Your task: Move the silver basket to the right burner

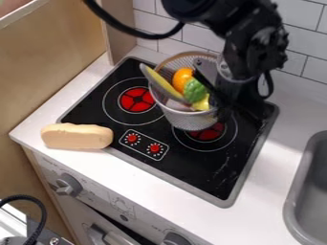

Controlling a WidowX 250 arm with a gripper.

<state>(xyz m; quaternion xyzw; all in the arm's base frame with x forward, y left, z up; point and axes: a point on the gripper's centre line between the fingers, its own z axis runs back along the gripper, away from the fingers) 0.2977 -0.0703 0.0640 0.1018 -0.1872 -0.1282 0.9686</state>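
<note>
No word, number or brand could be read. Faint grey marks, perhaps lettering, stood on the oven front [96,197] at the lower left of the frame, and tiny white marks ringed the red dials [154,148] near the centre.
</note>
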